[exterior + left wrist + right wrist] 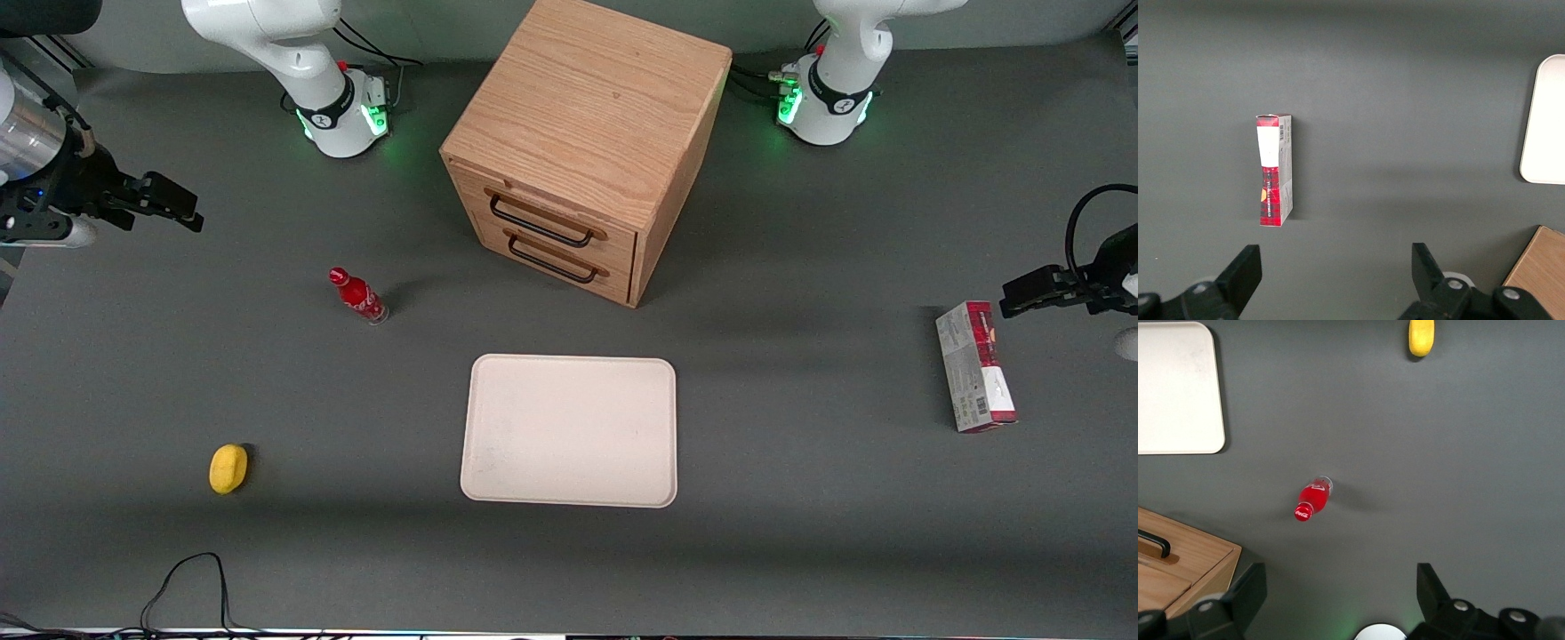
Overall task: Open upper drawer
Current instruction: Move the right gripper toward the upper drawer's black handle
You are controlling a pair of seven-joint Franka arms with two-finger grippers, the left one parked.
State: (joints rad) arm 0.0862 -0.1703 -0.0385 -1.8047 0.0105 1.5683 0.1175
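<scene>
Front view, gripper (182, 207) fingers apart, arm cropped

You see even, diffuse overhead light. The cabinet (582, 147) casts a soft shadow on the grey table (800, 551). Green base LEDs glow. All views stay sharp.

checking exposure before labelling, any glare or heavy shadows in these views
Front view: green base lights glow onto the table; the cabinet casts soft shadow; upper drawer handle reads clearly; the open gripper hangs dark near the working arm's end. Right wrist view: red bottle sharp, no glare.
</scene>
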